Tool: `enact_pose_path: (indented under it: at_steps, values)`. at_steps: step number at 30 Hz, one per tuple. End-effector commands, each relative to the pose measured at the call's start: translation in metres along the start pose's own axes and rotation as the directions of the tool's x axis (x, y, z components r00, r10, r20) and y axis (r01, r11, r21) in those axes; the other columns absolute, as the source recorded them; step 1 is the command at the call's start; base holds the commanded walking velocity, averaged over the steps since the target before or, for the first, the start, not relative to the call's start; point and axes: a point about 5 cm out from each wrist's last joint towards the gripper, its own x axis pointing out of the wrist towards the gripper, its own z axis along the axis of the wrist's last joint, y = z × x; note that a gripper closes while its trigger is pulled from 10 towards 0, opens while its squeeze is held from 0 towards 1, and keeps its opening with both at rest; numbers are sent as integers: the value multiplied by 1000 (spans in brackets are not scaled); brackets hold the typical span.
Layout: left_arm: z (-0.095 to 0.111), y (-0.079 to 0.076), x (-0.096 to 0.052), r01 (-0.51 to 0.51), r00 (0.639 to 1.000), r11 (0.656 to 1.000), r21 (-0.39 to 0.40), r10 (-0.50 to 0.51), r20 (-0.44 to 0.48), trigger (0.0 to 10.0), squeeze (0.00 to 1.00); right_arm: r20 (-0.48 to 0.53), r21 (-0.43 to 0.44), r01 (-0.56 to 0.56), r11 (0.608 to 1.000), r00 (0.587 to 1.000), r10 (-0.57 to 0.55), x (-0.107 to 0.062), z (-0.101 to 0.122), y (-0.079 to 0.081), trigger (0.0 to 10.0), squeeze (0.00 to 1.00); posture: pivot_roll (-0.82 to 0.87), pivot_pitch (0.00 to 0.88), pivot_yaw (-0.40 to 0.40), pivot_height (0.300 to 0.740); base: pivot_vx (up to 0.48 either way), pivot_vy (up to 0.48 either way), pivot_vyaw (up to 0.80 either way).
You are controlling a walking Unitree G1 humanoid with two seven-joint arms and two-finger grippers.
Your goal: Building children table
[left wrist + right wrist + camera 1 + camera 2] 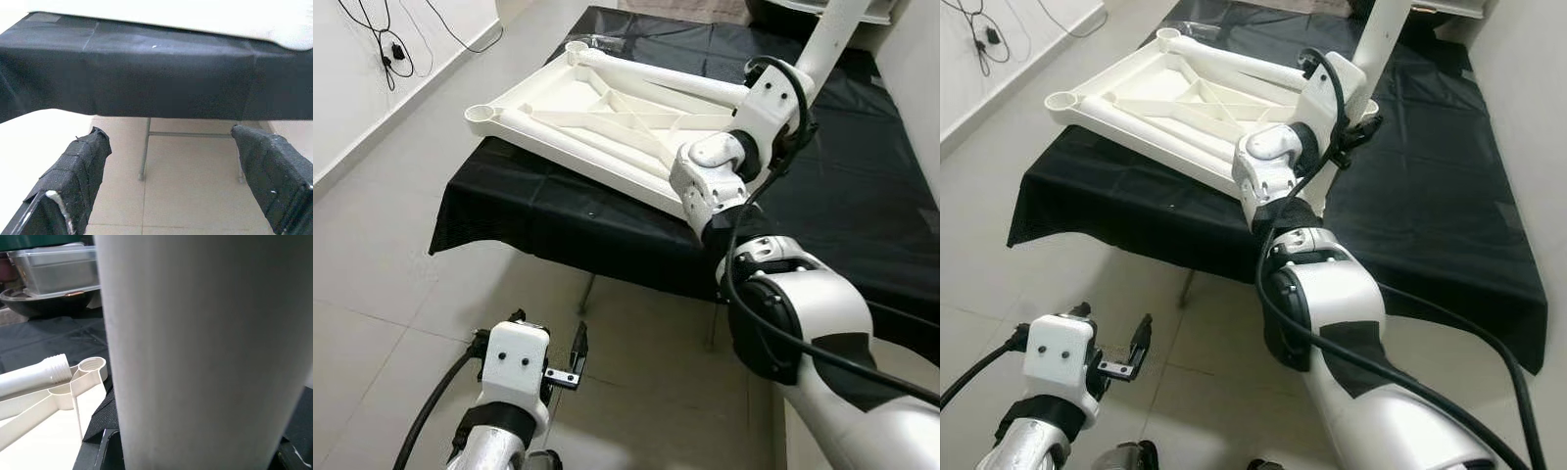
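Closest to me, my left gripper point(576, 357) hangs low over the floor point(372, 284) in front of the desk point(558, 225), fingers spread wide and holding nothing, so that arm is idle for now. Moving up to the desk, which is draped in black cloth, the right arm reaches over its front edge and the right gripper point(793, 103) is wrapped around a white table leg point(830, 34) held roughly upright, just beside the near corner of the upturned tabletop point(607, 113). I can't actually see the fingertips past the wrist housing, but the wrist cam is looking at the side of the leg close up, so I'd call it clamped on that leg. The tabletop lies upside down on the desk with its ribbing showing. One leg already lying on the tabletop point(34, 377) shows its threaded end next to an open corner socket point(93, 366). My read: we're at the leg fitting step, none screwed in yet as far as I can tell. Next I'd need to line the held leg's threaded end over a socket, lower it in square, then twist. Behind the tabletop, at the back of the desk, sit a clear plastic bin point(54, 267) and a dark bowl point(44, 303).
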Motion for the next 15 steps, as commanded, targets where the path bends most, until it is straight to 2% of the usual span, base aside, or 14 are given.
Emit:
enact_pose_path:
  at_steps: [1, 3, 5, 6, 8, 15]
  values:
    - [-5, -3, -2, 8, 1000, 1000, -11, -9, -30, 10000, 0, -108, -92, 58, 994, 992, -68, 5, -30, -13, 10000, 0, 140, 246, -72, 740, 0, 0, 0]
    - [-4, -4, -1, 18, 999, 1000, -15, -18, -28, 10000, 0, -119, -92, 53, 994, 991, -64, 3, -31, -12, 10000, 0, 140, 246, -72, 740, 0, 0, 0]
    - [-2, -18, -3, 139, 990, 988, -60, -140, -13, 10000, 0, -129, -95, 38, 995, 990, -50, -3, -36, -11, 10000, 0, 137, 247, -68, 740, 0, 0, 0]
    - [-2, -18, -3, 139, 990, 988, -60, -140, -13, 10000, 0, -129, -95, 38, 995, 990, -50, -3, -36, -11, 10000, 0, 137, 247, -68, 740, 0, 0, 0]
    - [5, -35, -9, 274, 962, 958, -81, -273, 17, 10000, 0, -142, -109, -11, 994, 990, -5, -13, -42, -6, 10000, 0, 137, 247, -68, 740, 0, 0, 0]
    - [7, -43, -13, 337, 942, 937, -89, -336, 28, 10000, 0, -184, -102, -102, 990, 980, 82, -30, -49, 3, 10000, 0, 137, 247, -68, 740, 0, 0, 0]
